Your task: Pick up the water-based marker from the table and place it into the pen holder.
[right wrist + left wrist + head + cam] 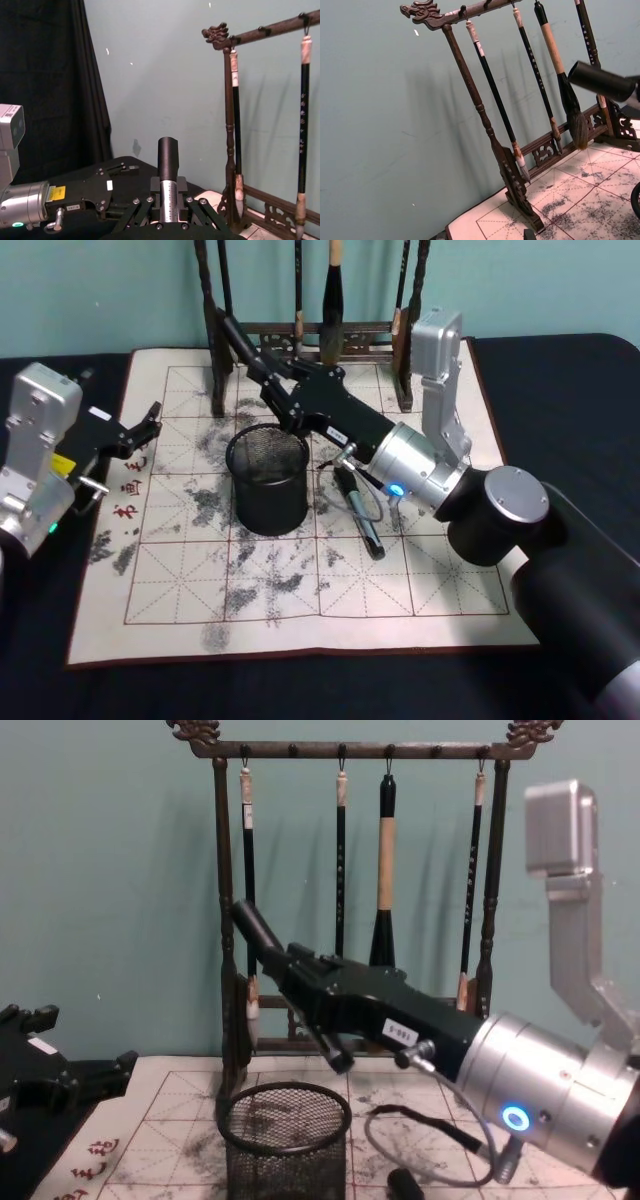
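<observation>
Gripping item: the marker, held by the right gripper, jaws closed on the middle of its barrel.

Marker: round black barrel with a blunt black top. It is tilted, with the top leaning toward the brush rack and the robot's left. It is in the air above the back rim of the pen holder, off the table and outside the cup.

Pen holder: black wire mesh cup with a solid rim, upright on the ink-stained white mat.

Right wrist view adds a silver printed section of the barrel, clamped between the fingers, with the black part standing above them.

Chest view adds height: the gripper sits clear above the cup's rim.

Head view adds the layout: a dark pen lies flat on the mat just right of the cup.

Left gripper: at the mat's left edge, jaws apart, holding nothing.
</observation>
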